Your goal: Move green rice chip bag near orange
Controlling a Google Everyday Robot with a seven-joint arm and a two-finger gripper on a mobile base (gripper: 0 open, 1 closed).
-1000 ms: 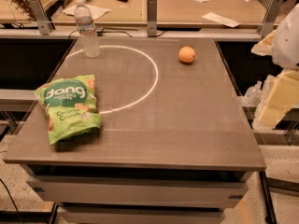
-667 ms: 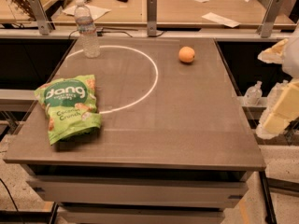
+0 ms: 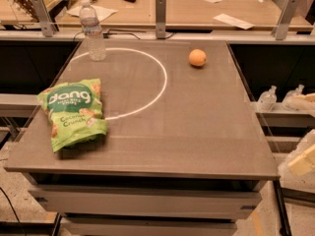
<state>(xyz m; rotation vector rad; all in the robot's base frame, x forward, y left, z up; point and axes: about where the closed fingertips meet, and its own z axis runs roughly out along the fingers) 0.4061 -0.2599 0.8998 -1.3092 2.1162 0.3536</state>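
The green rice chip bag [image 3: 74,113] lies flat on the left front part of the grey table [image 3: 197,127], with its white "dang" lettering facing up. The orange [image 3: 197,58] sits on the far right part of the table, far from the bag. My gripper is mostly out of the frame on the right. Only cream-coloured parts of its open fingers show at the right edge, beside and below the table's right side.
A clear water bottle [image 3: 92,31] stands at the table's far left, on a white circle painted on the top. Two small bottles [image 3: 268,100] stand on a shelf to the right. A wooden bench with papers [image 3: 197,9] runs behind.
My arm has drawn back to the right and downward, mostly out of the frame. The bag, the orange and the bottle have not moved.
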